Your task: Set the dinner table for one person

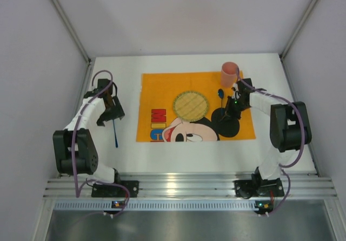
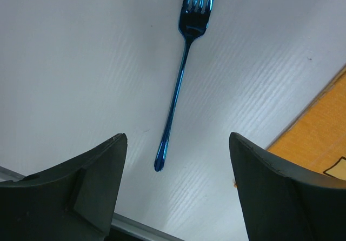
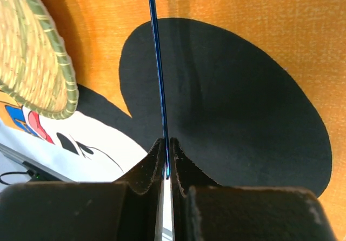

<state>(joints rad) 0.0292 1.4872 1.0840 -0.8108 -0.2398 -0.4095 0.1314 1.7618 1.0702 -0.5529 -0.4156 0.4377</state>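
Note:
The white dinner table carries an orange Mickey Mouse placemat. A blue fork lies on the bare table left of the placemat, tines towards the far edge. My left gripper is open and empty just above the fork, jaws wide apart. My right gripper is shut on the thin handle of a blue spoon over the placemat's right side. In the right wrist view the handle runs straight out from between the closed jaws.
A round woven straw mat lies at the placemat's centre, and also shows in the right wrist view. A pink cup stands at the placemat's far right corner, just beyond the spoon. Grey walls enclose the table on three sides.

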